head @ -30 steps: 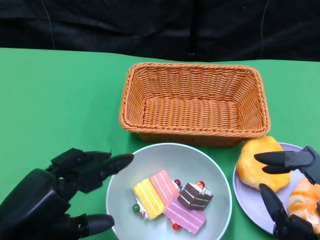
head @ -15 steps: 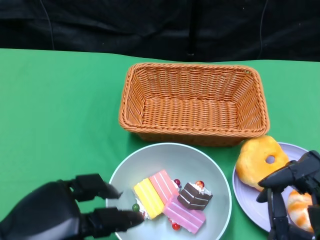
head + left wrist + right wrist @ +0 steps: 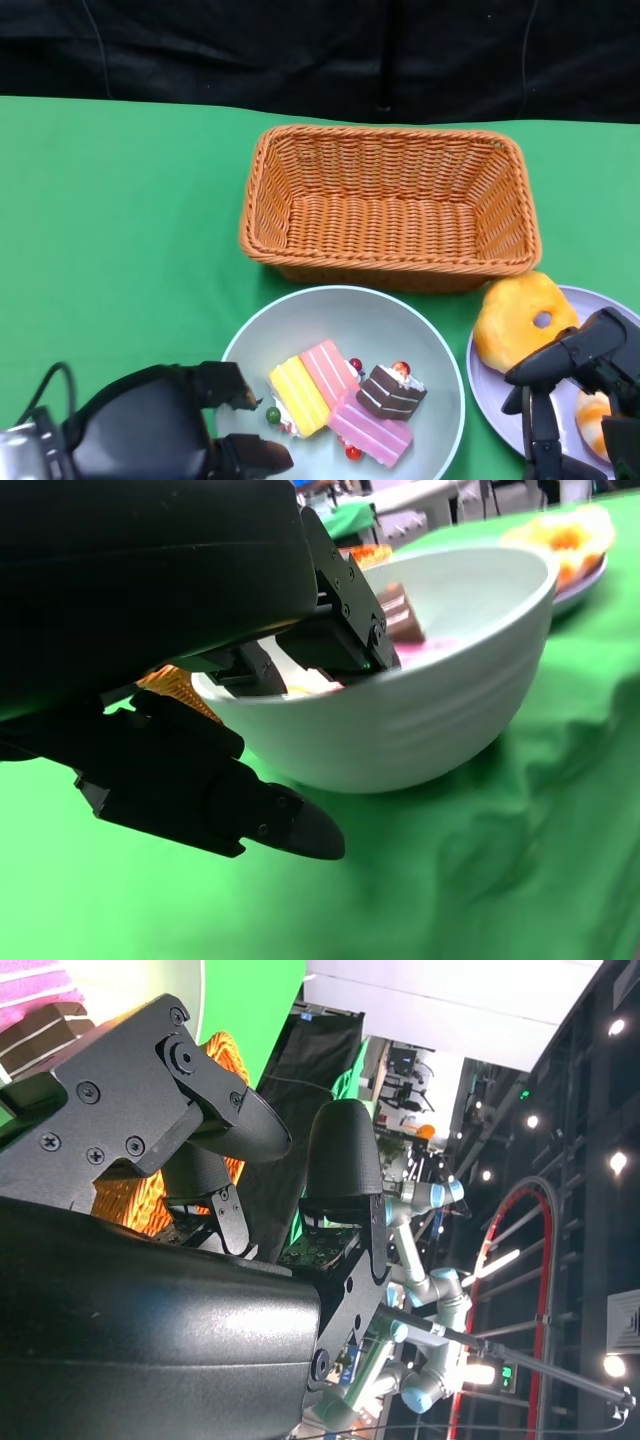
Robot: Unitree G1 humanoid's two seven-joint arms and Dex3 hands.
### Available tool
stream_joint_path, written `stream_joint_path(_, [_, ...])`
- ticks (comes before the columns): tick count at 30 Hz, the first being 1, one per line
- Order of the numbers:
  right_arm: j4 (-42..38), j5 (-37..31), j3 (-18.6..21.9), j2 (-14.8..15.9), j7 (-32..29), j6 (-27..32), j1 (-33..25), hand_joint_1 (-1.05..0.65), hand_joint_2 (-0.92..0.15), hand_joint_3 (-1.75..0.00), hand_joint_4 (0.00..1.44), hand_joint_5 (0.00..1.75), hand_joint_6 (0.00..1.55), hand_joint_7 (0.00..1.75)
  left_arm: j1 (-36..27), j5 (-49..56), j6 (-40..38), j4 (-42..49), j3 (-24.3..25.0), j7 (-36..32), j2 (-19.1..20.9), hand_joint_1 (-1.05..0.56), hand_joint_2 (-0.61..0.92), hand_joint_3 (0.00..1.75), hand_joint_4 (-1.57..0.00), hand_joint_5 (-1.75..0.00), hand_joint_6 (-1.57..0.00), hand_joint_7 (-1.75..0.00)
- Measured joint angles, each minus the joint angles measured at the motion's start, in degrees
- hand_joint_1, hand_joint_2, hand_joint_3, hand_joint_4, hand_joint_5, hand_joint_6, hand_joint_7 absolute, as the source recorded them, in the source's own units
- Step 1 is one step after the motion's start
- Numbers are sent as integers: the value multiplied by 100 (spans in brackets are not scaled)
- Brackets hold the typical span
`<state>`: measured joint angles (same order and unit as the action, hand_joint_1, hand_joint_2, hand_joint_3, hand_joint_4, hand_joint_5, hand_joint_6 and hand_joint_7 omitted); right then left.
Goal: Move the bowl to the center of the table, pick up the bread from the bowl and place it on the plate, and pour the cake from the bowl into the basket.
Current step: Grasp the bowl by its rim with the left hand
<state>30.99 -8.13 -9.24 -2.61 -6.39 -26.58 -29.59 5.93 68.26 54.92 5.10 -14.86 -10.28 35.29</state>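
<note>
- The bowl [image 3: 420, 345] is seen on the green tabletop [image 3: 120, 220], just before the wicker basket [image 3: 388, 205]; its near rim is cut off.
- Cake slices [image 3: 340, 390] lie inside it.
- The left hand [image 3: 165, 435] is open around the bowl's rim, fingers [image 3: 340, 630] inside, thumb outside.
- The right hand [image 3: 580, 390], fingers nearly closed, partly hides the plate [image 3: 490, 400] and one bread [image 3: 592, 420]; another bread [image 3: 520, 312] lies clear.

Matte black left robot hand [image 3: 165, 430], silver forearm, thin black cable, visible screws.

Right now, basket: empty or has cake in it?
Empty. The basket shows only bare wicker inside; the cake pieces lie in the bowl.
</note>
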Motion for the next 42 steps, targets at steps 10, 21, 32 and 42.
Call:
stream_joint_path(10, [-1,-6,15,-14,22,-48,-44,-6,-41,-134,76,160,68,140,1076,830,-712,1637,-1531,-1629,-159,-43,87,1,-66,-106,-104,-13])
stream_joint_path(21, [-39,-92,42,-38,1,-126,-36,-4,-41,-135,77,160,69,140,1922,960,-730,2986,-2655,-4166,-288,-32,92,12,-95,-175,-72,-174])
stream_joint_path(32, [-88,-101,37,-72,-19,-134,-49,-4,-42,-133,76,160,68,139,1422,349,-731,1547,-2422,-4157,363,-26,92,11,-88,-175,-67,-174])
stream_joint_path(42, [-105,-95,63,-72,-15,-135,-33,-5,-44,-129,76,159,69,138,1025,-65,-579,704,-1944,-3634,678,-27,92,10,-89,-175,-68,-175])
